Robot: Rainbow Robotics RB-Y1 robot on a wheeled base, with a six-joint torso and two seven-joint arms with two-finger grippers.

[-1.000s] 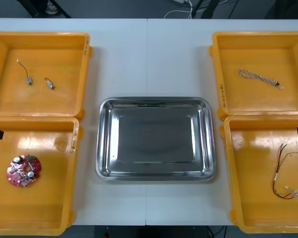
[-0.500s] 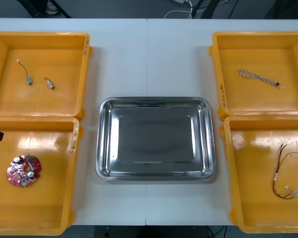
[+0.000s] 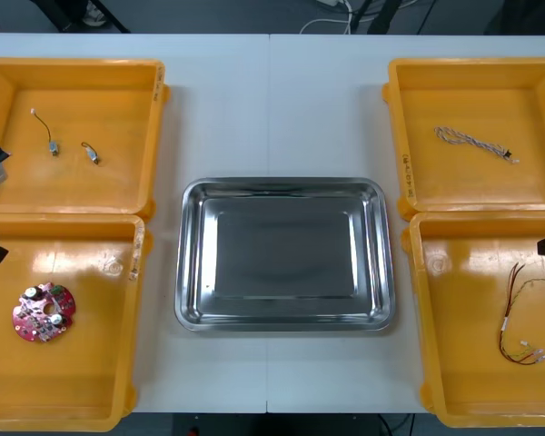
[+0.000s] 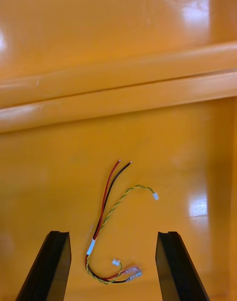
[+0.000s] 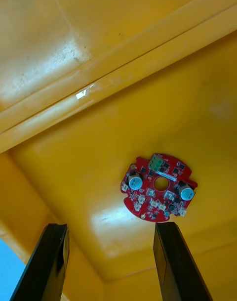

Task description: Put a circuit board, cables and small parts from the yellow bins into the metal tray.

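Metal tray (image 3: 283,184) sits mid-table, bare and shiny, with nothing in it.

Left gripper (image 5: 111,227) hovers over the near-left bin (image 3: 91,400), the yellow one left of the tray on the robot's side. Its fingers are spread wide with nothing between them. The round red circuit board (image 5: 159,187) lies flat on that bin's floor, just beyond the fingertips and untouched.

Right gripper (image 4: 113,234) hangs over the near-right bin (image 3: 463,363), right of the tray on the robot's side. Its fingers are also wide apart and grip nothing. The red and yellow cable (image 4: 111,217) lies loose on that bin's floor. Its lower loop is in the gap between the two fingers, clear of both.

The far-left bin (image 3: 100,100), left of the tray on the far side, holds two small metal parts (image 3: 53,147) close together, one with a thin wire tail. The far-right bin (image 3: 472,91), right of the tray on the far side, holds the twisted blue and white cable (image 3: 475,143), lying slanted on the floor.
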